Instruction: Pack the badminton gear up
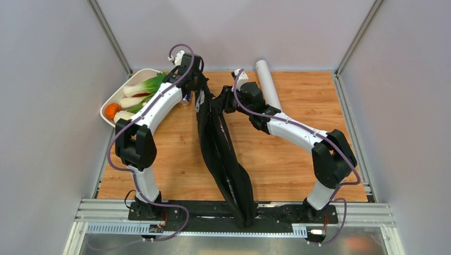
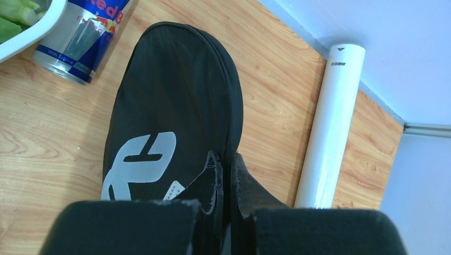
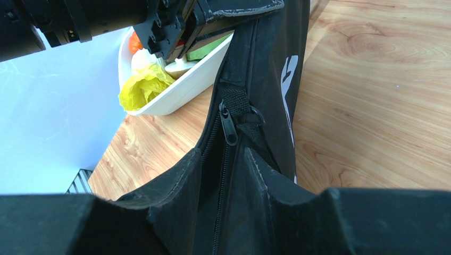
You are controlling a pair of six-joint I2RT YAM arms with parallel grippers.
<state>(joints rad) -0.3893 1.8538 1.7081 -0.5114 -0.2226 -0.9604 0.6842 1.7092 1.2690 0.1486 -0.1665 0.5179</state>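
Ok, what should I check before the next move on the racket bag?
1. Left gripper pinching the racket bag: ok, shut on the fabric at its far end.
2. Right gripper on the zipper line: the fingers straddle it, but whether they grip, cannot tell.
3. Zipper pull reachable: ok, just ahead of the right fingers and not between them.
4. White tube packed: not ok, it lies outside, beside the bag.
5. Rackets and shuttlecocks inside: cannot tell, none in view.
6. Red Bull can clear of the bag: ok, lying apart from it.
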